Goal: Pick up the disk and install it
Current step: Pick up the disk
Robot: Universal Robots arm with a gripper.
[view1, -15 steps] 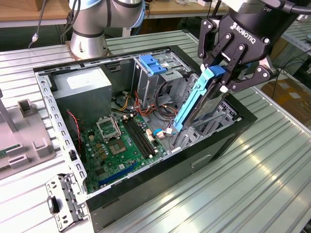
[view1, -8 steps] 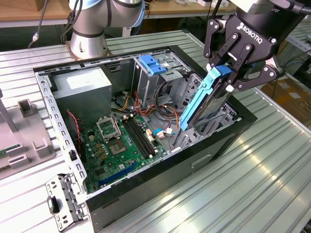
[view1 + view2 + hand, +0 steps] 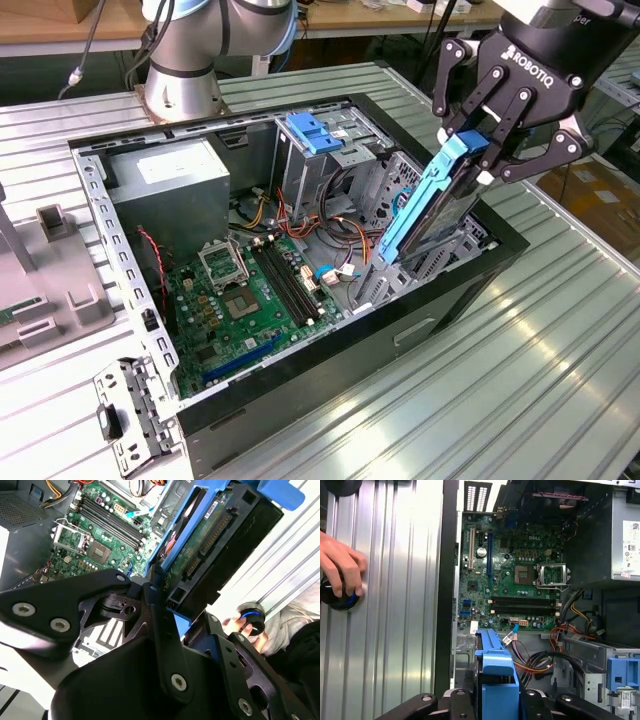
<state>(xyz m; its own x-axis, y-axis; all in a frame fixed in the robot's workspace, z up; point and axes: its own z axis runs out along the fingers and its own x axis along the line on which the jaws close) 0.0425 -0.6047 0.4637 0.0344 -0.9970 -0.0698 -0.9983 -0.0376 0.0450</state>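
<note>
The disk (image 3: 446, 215) stood nearly upright at the end of the open computer case (image 3: 420, 330) on the exterior view's right. Its lower end was down inside the case among the metal framing, and its upper end rose above the rim. A blue carrier rail ran along the edge facing the exterior view. In the second wrist view the disk (image 3: 210, 545) showed its green circuit-board underside and connector edge. Whether its lower end touched anything inside the case could not be told. The gripper (image 3: 478, 160) was clamped on the disk's upper end, one black finger on each side, and in the second wrist view its fingers (image 3: 152, 597) pressed against the blue carrier. The wrist reached in from the exterior view's upper right, with the gripper pointing almost straight down. The arm's base (image 3: 185, 60) was mounted on the ribbed metal table (image 3: 500, 400) behind the case. Inside the case lay the green motherboard (image 3: 240, 300), with a grey power-supply box (image 3: 165, 185) beyond it and a metal drive cage topped by a blue bracket (image 3: 315, 130). In the first wrist view a person's hand (image 3: 340, 560) rested on a round black-and-blue knob (image 3: 337, 599) on the table beside the case.
</note>
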